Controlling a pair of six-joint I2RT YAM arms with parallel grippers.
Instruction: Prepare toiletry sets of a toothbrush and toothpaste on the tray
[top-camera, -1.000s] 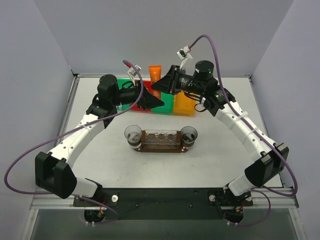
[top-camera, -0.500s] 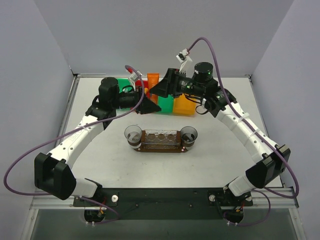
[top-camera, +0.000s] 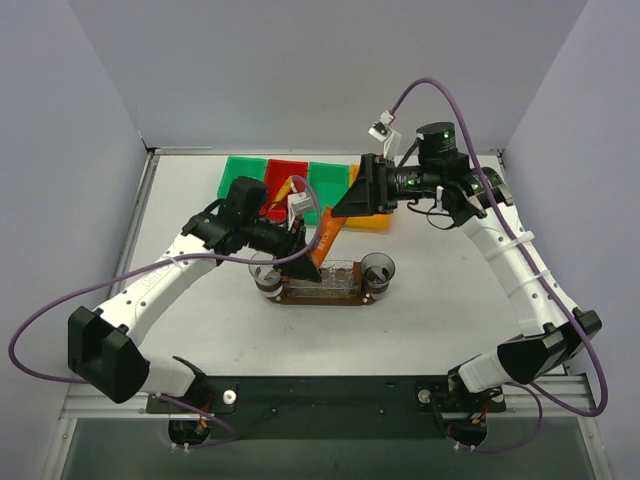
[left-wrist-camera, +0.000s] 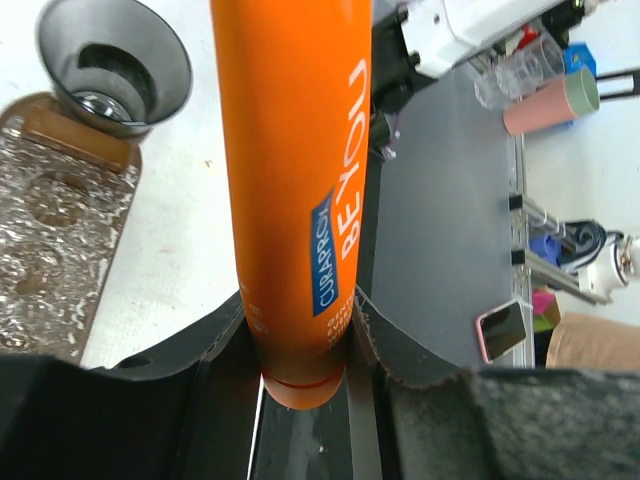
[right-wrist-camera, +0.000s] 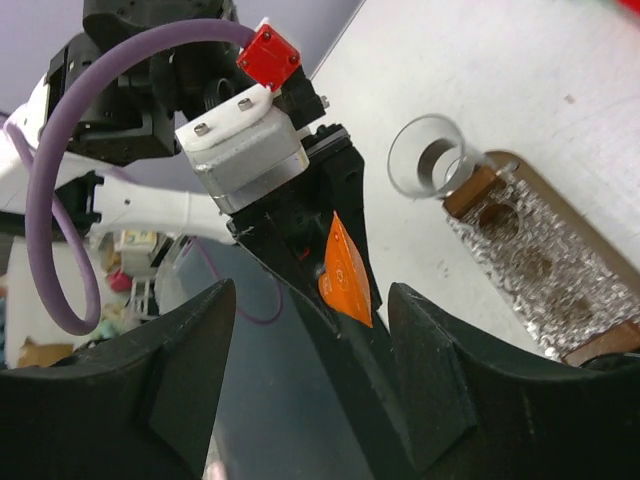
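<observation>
My left gripper (top-camera: 312, 265) is shut on the cap end of the orange toothpaste (top-camera: 328, 232). The tube sticks up at a slant over the left part of the dark-brown tray (top-camera: 325, 297). In the left wrist view the toothpaste (left-wrist-camera: 290, 170) fills the middle, pinched between the fingers of the left gripper (left-wrist-camera: 300, 340), with the tray (left-wrist-camera: 45, 240) lower left. My right gripper (top-camera: 340, 208) is open and holds nothing, just beyond the tube's flat end. In the right wrist view the right gripper (right-wrist-camera: 310, 385) frames the toothpaste (right-wrist-camera: 345, 270). No toothbrush shows.
A clear cup stands at each end of the tray, the left cup (top-camera: 265, 268) and the right cup (top-camera: 378, 268). Behind them lies a row of bins: green (top-camera: 243, 170), red (top-camera: 285, 172), green (top-camera: 328, 175) and orange (top-camera: 368, 218).
The right gripper let go of the orange toothpaste and drew back to the right. The left gripper closed on it and carried it from over the bins down toward the tray, still well above it.
</observation>
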